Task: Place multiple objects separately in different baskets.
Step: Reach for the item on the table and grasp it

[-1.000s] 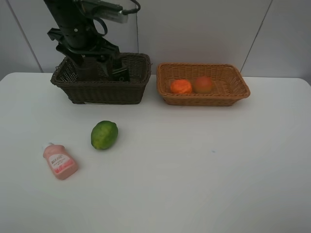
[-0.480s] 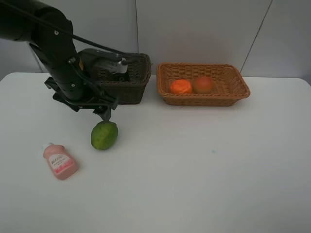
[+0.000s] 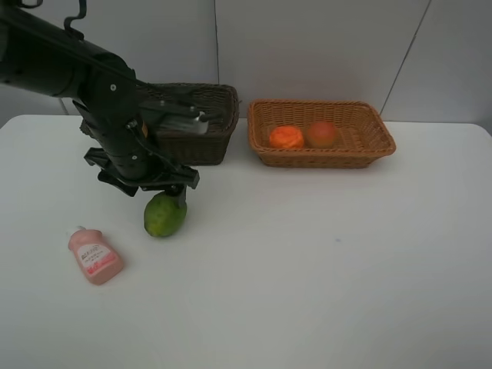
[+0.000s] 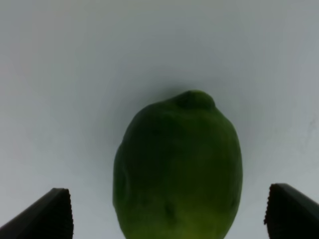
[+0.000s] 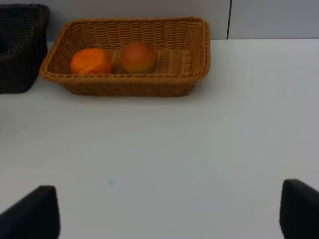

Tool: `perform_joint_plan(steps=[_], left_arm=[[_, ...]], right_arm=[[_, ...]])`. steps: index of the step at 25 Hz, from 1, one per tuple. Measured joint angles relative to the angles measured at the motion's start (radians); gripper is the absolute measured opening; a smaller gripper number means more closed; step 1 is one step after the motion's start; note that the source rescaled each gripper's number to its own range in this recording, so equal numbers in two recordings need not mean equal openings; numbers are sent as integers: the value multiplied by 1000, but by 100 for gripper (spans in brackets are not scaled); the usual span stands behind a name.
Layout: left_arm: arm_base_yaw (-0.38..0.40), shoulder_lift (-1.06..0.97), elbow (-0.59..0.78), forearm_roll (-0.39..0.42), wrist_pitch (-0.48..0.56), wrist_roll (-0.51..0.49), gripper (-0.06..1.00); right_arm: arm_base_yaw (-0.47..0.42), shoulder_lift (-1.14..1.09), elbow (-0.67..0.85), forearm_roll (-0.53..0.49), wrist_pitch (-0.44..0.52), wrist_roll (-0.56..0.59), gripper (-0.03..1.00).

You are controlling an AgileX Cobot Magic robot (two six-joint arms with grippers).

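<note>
the left gripper (image 3: 174, 190) hung low over the lime (image 3: 164, 214), at the end of the fruit nearer the baskets; in the left wrist view its jaws stood spread wide, with one of its dark fingers (image 4: 47, 216) on each side of the lime (image 4: 178, 167) and bare table showing between each tip and the fruit, so they pinched nothing; the lime lay on the white table (image 3: 307, 269), towards the left front, apart from both baskets; the soap bottle (image 3: 94, 256) lay flat near it, further left and nearer the front edge, cap pointing away to the back; the dark basket (image 3: 211, 123) stood at the back left, partly hidden by the left arm, and what it held could not be made out; the tan basket (image 3: 323, 159) stood just beside it to the right, not touching; inside the tan basket the tangerine (image 3: 287, 137) and the peach (image 3: 321, 134) sat side by side, tangerine on the left, close enough that whether they touched could not be told; the right gripper (image 5: 167, 211) showed only in its own wrist view, jaws spread wide and holding nothing, above bare table and facing the tan basket (image 5: 124, 87) from well apart
</note>
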Motion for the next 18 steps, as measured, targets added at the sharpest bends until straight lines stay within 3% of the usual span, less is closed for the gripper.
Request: perform_joint_plan(steps=[18], left_arm=[[-4, 148, 1, -5, -81, -8, 100]], right_arm=[[0, 0, 0, 0, 0, 0, 87]])
